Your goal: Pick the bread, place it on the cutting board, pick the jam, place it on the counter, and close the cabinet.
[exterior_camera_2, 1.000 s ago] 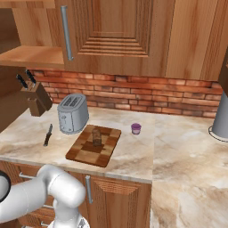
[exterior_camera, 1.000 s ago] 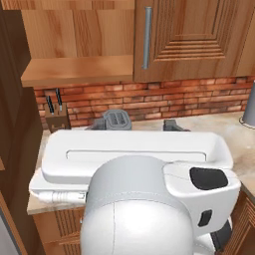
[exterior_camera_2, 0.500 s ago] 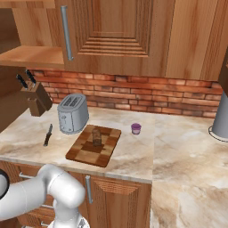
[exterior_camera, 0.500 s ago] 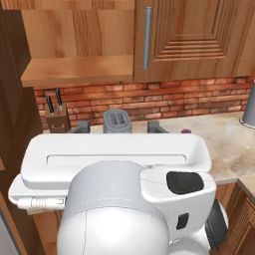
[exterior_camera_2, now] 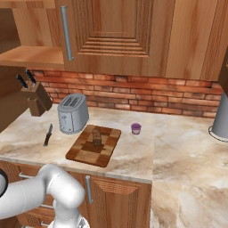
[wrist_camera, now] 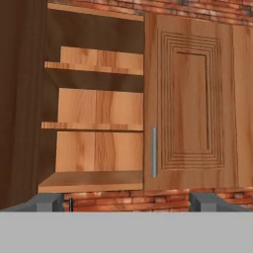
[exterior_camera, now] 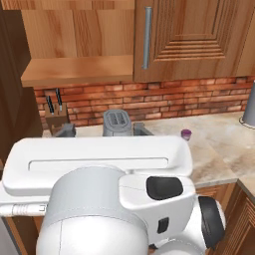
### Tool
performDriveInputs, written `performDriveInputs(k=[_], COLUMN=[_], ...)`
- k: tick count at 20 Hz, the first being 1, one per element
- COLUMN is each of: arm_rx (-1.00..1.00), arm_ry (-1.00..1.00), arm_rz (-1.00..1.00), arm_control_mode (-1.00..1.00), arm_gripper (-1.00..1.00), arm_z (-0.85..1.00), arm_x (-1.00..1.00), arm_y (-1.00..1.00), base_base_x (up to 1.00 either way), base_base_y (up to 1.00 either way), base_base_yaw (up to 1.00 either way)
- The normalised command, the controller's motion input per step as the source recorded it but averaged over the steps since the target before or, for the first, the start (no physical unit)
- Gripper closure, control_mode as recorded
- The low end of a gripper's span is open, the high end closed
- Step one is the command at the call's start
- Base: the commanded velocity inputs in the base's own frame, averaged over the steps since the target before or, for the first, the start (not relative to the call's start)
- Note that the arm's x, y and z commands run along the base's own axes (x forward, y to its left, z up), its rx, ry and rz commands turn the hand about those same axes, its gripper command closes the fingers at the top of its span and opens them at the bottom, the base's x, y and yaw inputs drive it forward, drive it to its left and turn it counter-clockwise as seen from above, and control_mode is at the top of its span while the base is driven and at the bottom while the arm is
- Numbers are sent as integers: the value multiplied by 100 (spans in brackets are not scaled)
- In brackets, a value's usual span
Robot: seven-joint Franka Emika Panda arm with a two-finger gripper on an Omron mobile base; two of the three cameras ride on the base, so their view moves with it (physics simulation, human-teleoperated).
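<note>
On the bench point(exterior_camera_2: 133, 156), the bread point(exterior_camera_2: 96, 136) stands on the cutting board point(exterior_camera_2: 95, 146), with the jam point(exterior_camera_2: 136, 128) just beside the board. Up near the cabinet point(wrist_camera: 192, 108), whose left side stands open onto bare shelves, the claw point(wrist_camera: 126, 201) hangs spread wide, holding nothing.

Dark brown bread point(exterior_camera_2: 96, 136) is sitting on a board point(exterior_camera_2: 84, 152) chequered in light and dark brown. The jar point(exterior_camera_2: 136, 129) is showing pale lilac under a purple lid. Beige surface point(exterior_camera_2: 182, 169) is running with brown veins; red brick wall point(exterior_camera_2: 133, 94), brown grooved cabinet door point(wrist_camera: 190, 106), silver toaster point(exterior_camera_2: 72, 113).
</note>
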Motion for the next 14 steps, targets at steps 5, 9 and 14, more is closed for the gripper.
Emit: performDriveInputs(k=[5, 9, 14], arm_rx=[0, 0, 0], arm_ry=[0, 1, 2], arm_rz=[2, 4, 3], arm_control_mode=[-100, -100, -100], arm_gripper=[-100, -100, -100], arm_z=[0, 0, 0], arm_x=[-1, 0, 0], arm_y=[12, 18, 25], base_base_x=[0, 0, 0], base_base_y=[0, 0, 0], base_base_yaw=[0, 0, 0])
